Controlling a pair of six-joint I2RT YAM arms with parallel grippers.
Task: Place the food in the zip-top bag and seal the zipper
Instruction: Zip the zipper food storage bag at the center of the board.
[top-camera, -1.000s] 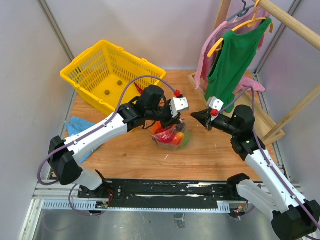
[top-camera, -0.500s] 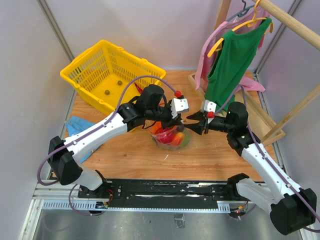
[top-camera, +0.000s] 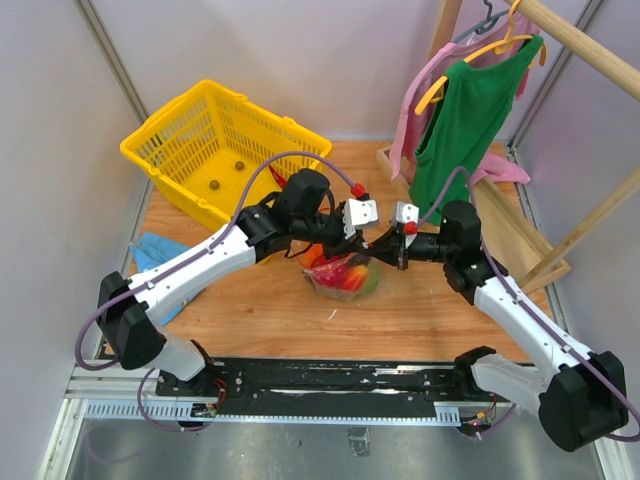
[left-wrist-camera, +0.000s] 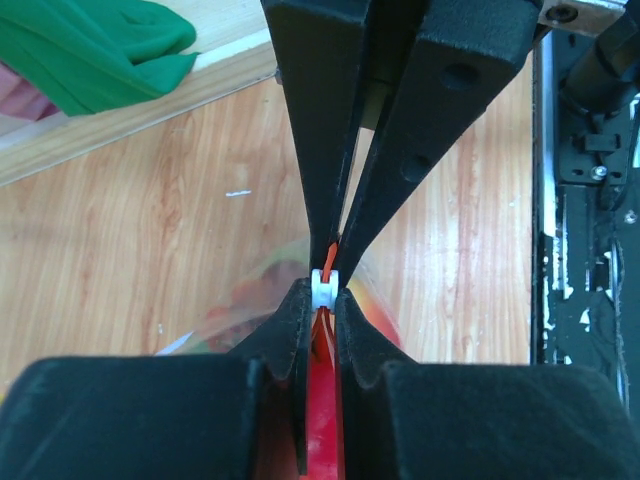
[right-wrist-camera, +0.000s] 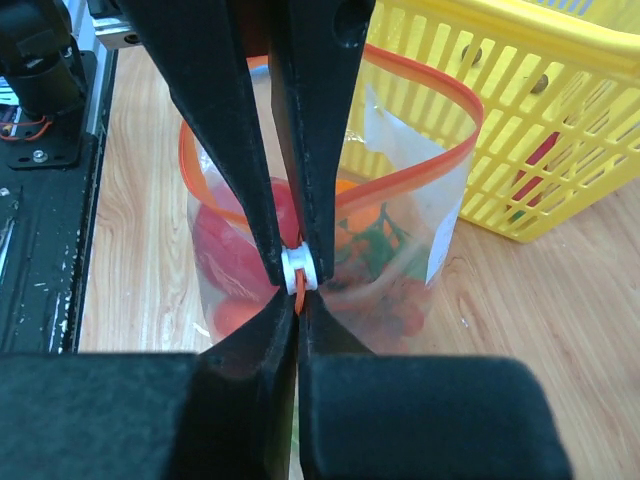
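The clear zip-top bag (top-camera: 340, 275) stands mid-table with the food inside: a red fruit (right-wrist-camera: 232, 250) and an orange piece (right-wrist-camera: 350, 190). Its red-orange zipper (right-wrist-camera: 440, 165) still loops open at the far side. My left gripper (top-camera: 358, 240) is shut on the zipper's white tab (right-wrist-camera: 297, 270), which also shows in the left wrist view (left-wrist-camera: 322, 288). My right gripper (top-camera: 380, 247) meets it tip to tip and is shut on the orange strip just beside the tab. The light-green ball is only a green glimpse low in the bag.
A yellow mesh basket (top-camera: 215, 150) sits at the back left, close behind the bag (right-wrist-camera: 520, 120). A wooden rack with a green shirt (top-camera: 460, 120) and a pink garment stands at the back right. A blue cloth (top-camera: 155, 250) lies at the left edge.
My right gripper has moved left from open space to the bag's mouth and now pinches the strip against the left gripper's tips. The left gripper and bag have stayed put.
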